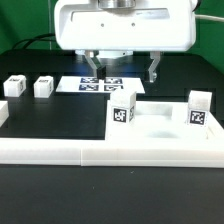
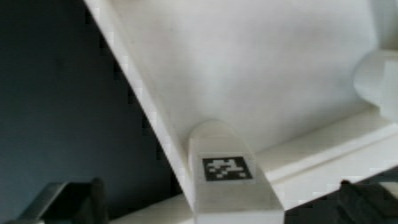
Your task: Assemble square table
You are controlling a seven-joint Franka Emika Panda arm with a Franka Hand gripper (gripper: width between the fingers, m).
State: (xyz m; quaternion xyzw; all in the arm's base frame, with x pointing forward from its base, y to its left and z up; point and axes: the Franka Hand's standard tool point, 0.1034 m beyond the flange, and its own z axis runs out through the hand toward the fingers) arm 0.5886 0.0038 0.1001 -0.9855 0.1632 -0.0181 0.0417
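The white square tabletop point(image 1: 160, 130) lies on the black table just behind the front rail. Two white tagged legs stand upright on it, one at its left corner point(image 1: 123, 108) and one at its right corner point(image 1: 198, 108). Two more legs point(image 1: 15, 86) point(image 1: 43, 87) lie loose on the exterior view's left. My gripper point(image 1: 121, 68) hangs open and empty above the left standing leg. In the wrist view that leg point(image 2: 222, 165) shows between my open fingers point(image 2: 71, 202) on the tabletop point(image 2: 231, 70), not touched.
The marker board point(image 1: 100, 83) lies flat behind the tabletop under the arm. The long white border rail point(image 1: 100, 153) runs along the front, with a short piece point(image 1: 3, 112) at the exterior view's left edge. Dark cables hang at the back.
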